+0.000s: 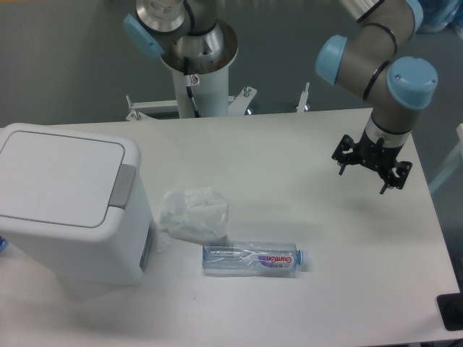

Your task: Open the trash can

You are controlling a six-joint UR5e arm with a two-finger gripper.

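The trash can (69,202) is a large white boxy bin at the table's left side. Its flat white lid (58,172) lies down, closed. A grey push-button tab (123,186) sits at the lid's right edge. My gripper (370,168) hangs over the table's right side, far from the can, pointing down. Its black fingers are spread apart with nothing between them.
A crumpled white tissue or plastic bag (193,214) lies just right of the can. A clear plastic water bottle (252,259) lies on its side in front of it. The arm's base pedestal (199,69) stands behind the table's far edge.
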